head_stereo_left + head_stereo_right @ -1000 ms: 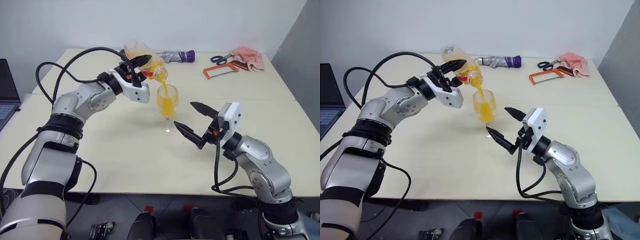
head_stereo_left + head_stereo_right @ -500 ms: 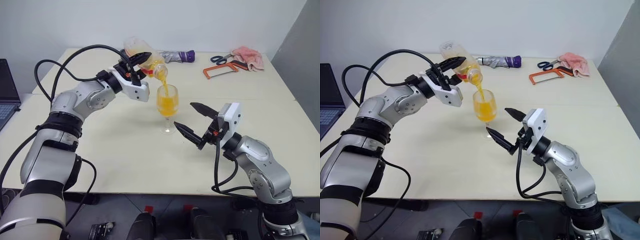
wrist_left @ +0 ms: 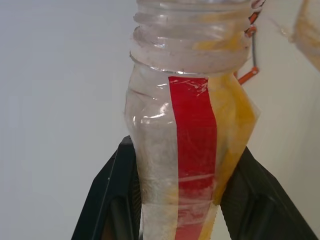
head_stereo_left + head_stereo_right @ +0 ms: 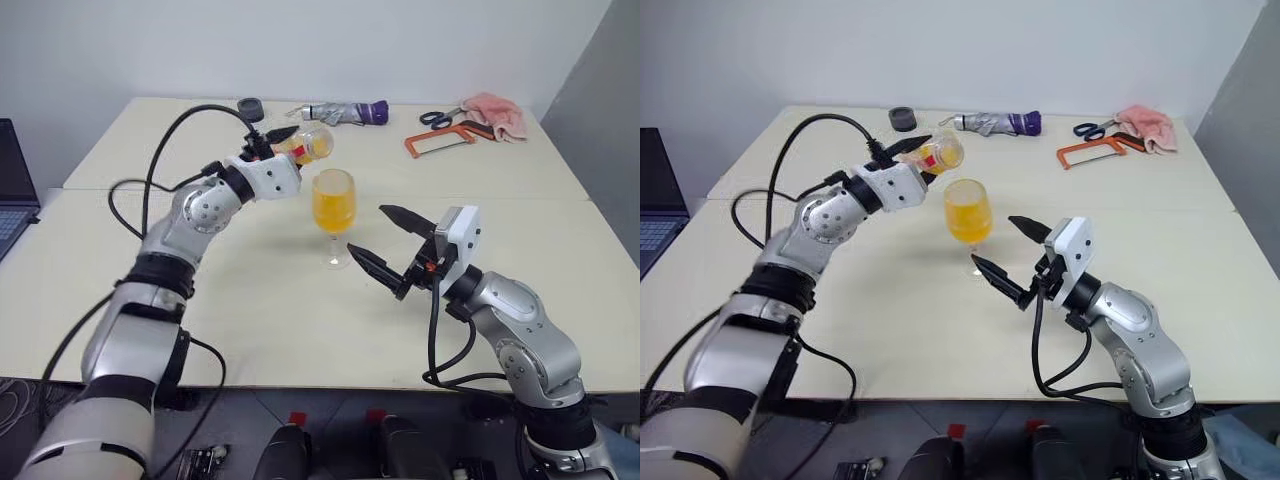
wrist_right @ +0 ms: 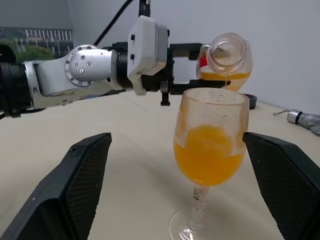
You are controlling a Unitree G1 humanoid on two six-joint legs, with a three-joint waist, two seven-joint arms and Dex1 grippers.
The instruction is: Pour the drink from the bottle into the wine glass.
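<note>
bottle [image 3: 185,165]: clear thin plastic, glossy, crumpled where gripped; a smooth red tape-like strip runs along it
wine glass [image 4: 333,205]: clear glass, glossy, smeared inside above the drink
drink [image 5: 207,162]: translucent orange-yellow liquid
left tool [image 4: 272,140]: matt black plastic fingers on a smooth white housing
right tool [image 4: 383,240]: matt black fingers, finely ribbed inner pads
tabletop [image 4: 300,320]: pale cream, smooth, matt
cloth [image 4: 495,112]: pink, soft, rumpled
hacksaw [image 4: 442,141]: orange painted frame

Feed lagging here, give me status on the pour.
Left gripper shut on bottle, tipped near level beside wine glass. Glass upright, holding drink. Right gripper open beside glass. Nothing blocking.
</note>
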